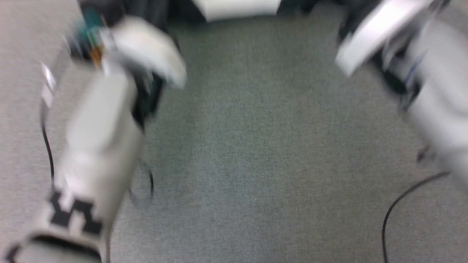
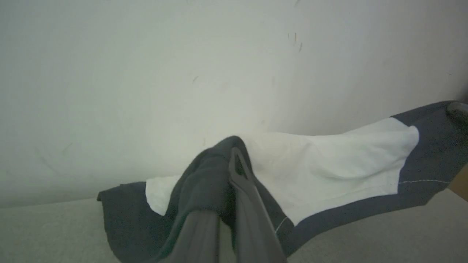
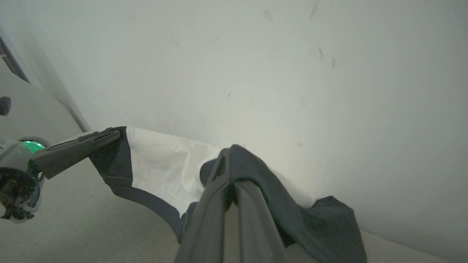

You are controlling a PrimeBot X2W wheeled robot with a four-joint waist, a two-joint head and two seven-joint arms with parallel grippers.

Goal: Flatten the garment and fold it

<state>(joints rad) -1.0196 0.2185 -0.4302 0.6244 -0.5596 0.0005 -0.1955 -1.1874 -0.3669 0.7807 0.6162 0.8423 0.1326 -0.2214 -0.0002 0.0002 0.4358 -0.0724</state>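
left gripper fingers pinch black edge of garment; right gripper fingers pinch the opposite black edge. garment hangs slack between them above grey carpet. looks light, limp, sags mid-span: grip black hems, hold taut.

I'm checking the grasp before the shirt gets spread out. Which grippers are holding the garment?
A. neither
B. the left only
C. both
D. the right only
C: the left gripper and the right gripper are each shut on dark fabric of the garment, which spans between them.
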